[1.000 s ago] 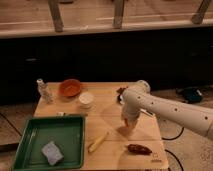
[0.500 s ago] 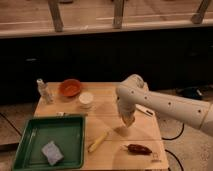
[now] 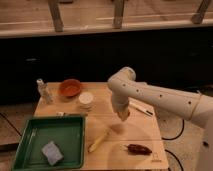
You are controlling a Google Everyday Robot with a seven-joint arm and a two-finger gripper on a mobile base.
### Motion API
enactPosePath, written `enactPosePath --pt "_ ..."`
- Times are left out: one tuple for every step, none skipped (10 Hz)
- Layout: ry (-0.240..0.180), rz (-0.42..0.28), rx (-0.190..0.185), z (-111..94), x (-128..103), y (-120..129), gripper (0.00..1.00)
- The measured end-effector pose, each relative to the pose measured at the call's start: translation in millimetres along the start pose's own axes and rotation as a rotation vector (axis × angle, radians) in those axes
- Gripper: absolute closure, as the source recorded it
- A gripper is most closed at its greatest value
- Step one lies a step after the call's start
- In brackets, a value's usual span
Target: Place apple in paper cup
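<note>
Centrally, above the wooden table [image 3: 145,131]: gripper [image 3: 122,115], pointed downward from the bent white arm [image 3: 160,97], over bare tabletop to the right of the paper cup [image 3: 86,100] and apart from it. Grip state: cannot tell. Pale orange patch [image 3: 123,117] at the gripper's tip, not identifiable with certainty as the apple. Paper cup upright near the table's rear edge, just right of and in front of the orange bowl [image 3: 70,87]; clear bottle [image 3: 44,91] upright at the rear left corner, left of the bowl. Green tray [image 3: 30,145] at front left, with a grey-blue sponge [image 3: 52,152] lying inside near its front. Yellow stick [image 3: 99,141] lying aslant just right of the tray, below and left of the gripper. Dark red sausage-like item [image 3: 138,149] near the front edge, right of the stick and well apart from the cup
</note>
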Motion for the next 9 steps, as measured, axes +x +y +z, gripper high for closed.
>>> enactPosePath --pt "0.003 -0.018 0.002 -9.0 -8.5 -12.4 0.98" --pt "0.003 -0.027 0.002 -15.6 -12.6 -17.9 0.98" --pt "0.005 -0.037 0.004 -17.5 -12.0 -21.4 0.98" --pt "0.007 -0.048 0.006 -17.4 -11.1 -24.6 0.98" --pt "0.011 -0.056 0.01 -17.7 -9.1 -28.3 0.98" --pt "0.009 -0.074 0.016 -19.1 -15.3 -40.9 0.98" --pt "0.002 -0.089 0.018 -21.2 -22.1 -48.1 0.98" --pt "0.006 -0.095 0.022 -23.1 -20.4 -50.9 0.98" --pt "0.005 -0.114 0.025 -24.8 -20.5 -54.7 0.98"
